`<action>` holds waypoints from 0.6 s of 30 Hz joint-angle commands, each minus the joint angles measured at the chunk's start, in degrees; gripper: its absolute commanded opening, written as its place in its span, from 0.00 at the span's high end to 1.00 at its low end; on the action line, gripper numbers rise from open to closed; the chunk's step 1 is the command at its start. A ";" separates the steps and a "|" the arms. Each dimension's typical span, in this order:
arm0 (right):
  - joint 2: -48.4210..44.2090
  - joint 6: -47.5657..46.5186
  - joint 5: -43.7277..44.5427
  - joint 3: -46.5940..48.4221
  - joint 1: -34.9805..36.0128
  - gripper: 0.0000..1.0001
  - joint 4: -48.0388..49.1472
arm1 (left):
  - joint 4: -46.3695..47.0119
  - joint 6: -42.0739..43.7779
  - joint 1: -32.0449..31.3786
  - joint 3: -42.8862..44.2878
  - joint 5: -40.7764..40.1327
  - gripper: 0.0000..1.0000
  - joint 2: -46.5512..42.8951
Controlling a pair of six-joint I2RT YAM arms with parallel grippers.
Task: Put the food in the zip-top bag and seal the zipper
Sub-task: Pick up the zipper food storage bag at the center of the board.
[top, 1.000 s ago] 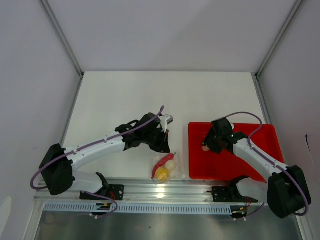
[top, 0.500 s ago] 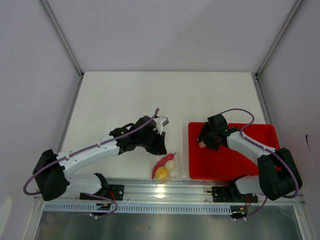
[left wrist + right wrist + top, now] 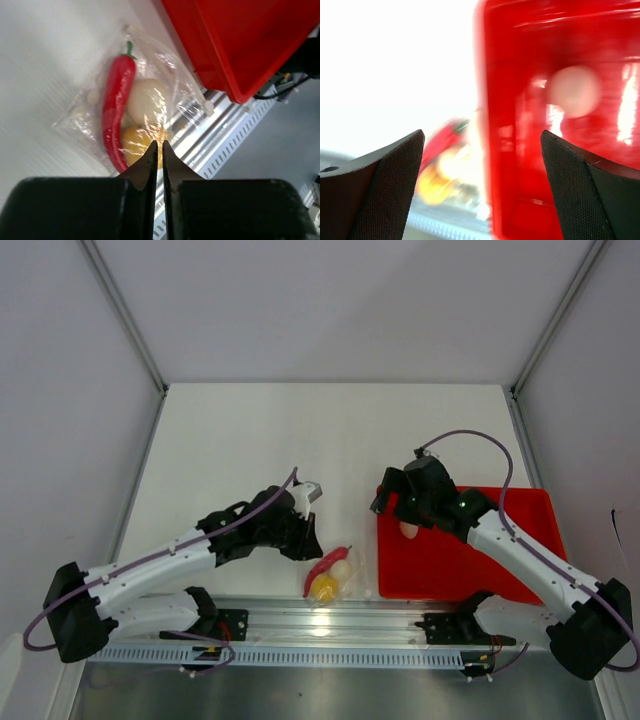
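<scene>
The zip-top bag (image 3: 333,575) lies crumpled at the table's near edge, left of the red tray. Inside the bag (image 3: 150,95) I see a white egg shape (image 3: 145,100), a yellow-orange ball (image 3: 135,142) and a red chili pepper (image 3: 116,105). A pale strip, the zipper (image 3: 192,87), runs along the bag's side toward the tray. Another cream piece of food (image 3: 410,530) rests in the tray, blurred in the right wrist view (image 3: 574,92). My left gripper (image 3: 306,534) hangs just left of the bag, jaws (image 3: 160,145) shut and empty. My right gripper (image 3: 390,502) stands open and empty over the tray's left rim (image 3: 481,135).
The red tray (image 3: 500,560) takes up the right near part of the table, its corner close to the bag (image 3: 235,45). A metal rail (image 3: 330,625) runs along the near edge just in front of the bag. White walls enclose the table on three sides.
My left arm has shifted slightly toward the left and the table's near edge. The right gripper has opened wide and shifted up toward the tray's left rim, with the cream piece now showing beside it.
</scene>
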 commanded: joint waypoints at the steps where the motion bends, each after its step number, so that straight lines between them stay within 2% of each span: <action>1: -1.71 2.18 0.73 5.14 5.45 0.01 -5.84 | 1.97 -4.54 -3.07 -2.55 2.27 0.93 -6.04; 5: -1.28 5.18 -2.35 7.87 7.48 0.01 -5.93 | 7.58 -9.90 -7.99 -7.03 4.99 1.00 -8.60; 9: 0.21 5.71 -4.90 9.36 10.11 0.01 -4.18 | 12.26 -14.12 -14.83 -10.91 4.38 0.99 -7.46; 18: 2.42 6.67 -3.15 10.07 12.58 0.01 -5.41 | 14.99 -13.96 -19.16 -12.85 -2.29 0.99 0.54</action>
